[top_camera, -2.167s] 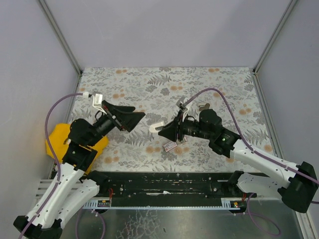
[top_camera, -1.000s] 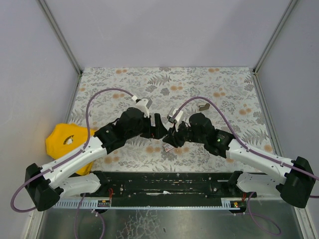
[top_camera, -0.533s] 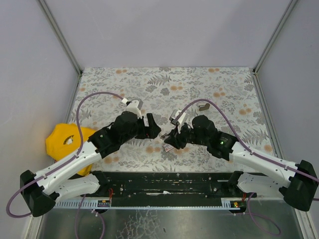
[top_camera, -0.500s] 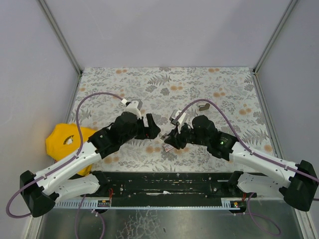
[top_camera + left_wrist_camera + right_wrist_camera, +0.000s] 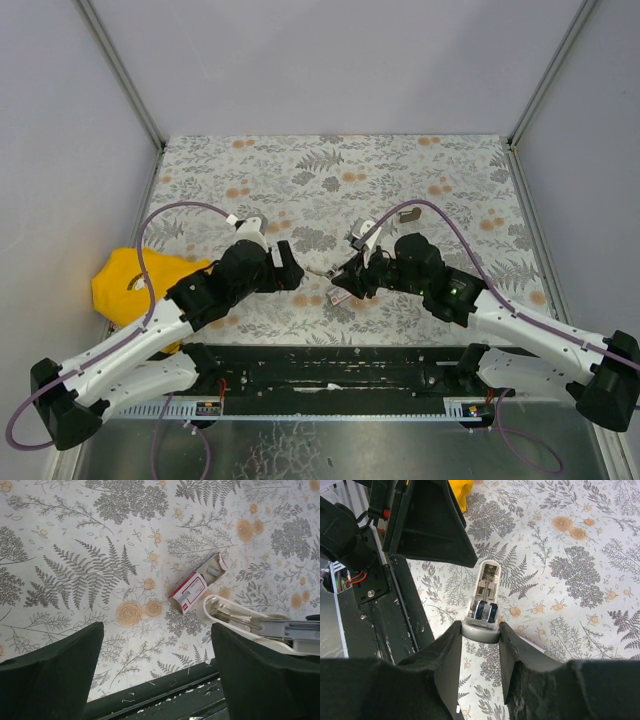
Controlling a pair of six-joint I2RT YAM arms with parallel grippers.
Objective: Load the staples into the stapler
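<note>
Fern-and-flower patterned table cover [image 5: 330, 160], yellow object [image 5: 115, 285] at its left edge, small grey piece [image 5: 407, 213] toward the right

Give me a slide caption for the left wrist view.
Open left gripper over the pink-and-white staples carton, the white stapler beside it.

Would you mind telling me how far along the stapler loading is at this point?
Done: the right pincer has the stapler lifted, with its channel exposed. In hand: the left pincer hovers open beside it, holding nothing. Left: the staples carton lies on the table; a strip must come out, go into the channel, and the stapler be closed.
</note>
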